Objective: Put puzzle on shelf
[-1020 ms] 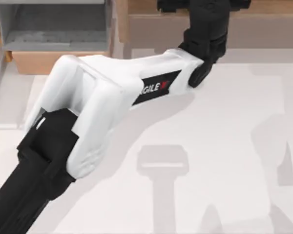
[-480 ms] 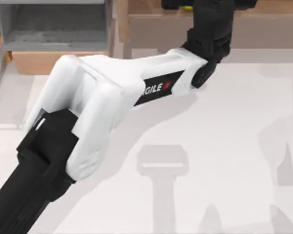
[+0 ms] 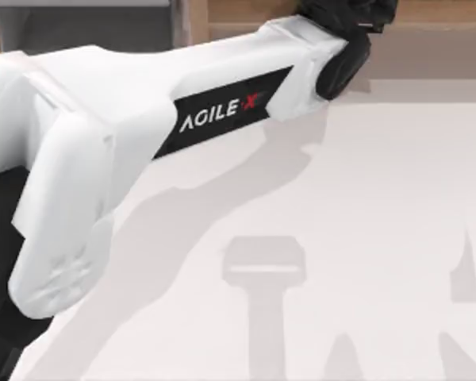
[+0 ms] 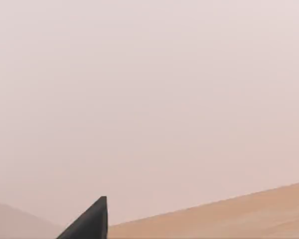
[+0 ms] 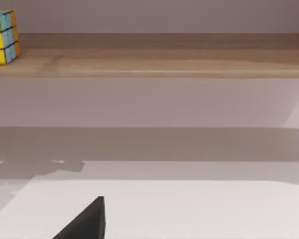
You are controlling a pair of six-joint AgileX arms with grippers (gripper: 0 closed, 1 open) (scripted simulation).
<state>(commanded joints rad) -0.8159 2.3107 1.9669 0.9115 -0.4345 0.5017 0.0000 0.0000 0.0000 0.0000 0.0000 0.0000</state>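
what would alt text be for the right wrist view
A small yellow, blue and green puzzle sits on a long brown wooden shelf against a pale wall, with nothing gripping it. Below lies the shadowed white table, and one dark fingertip of the right gripper pokes into view.

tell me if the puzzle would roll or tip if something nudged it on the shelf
The puzzle looks like a flat-faced cube sitting square on the shelf, so it would probably slide, not roll. Its squat shape makes tipping unlikely, and it seems rigid.
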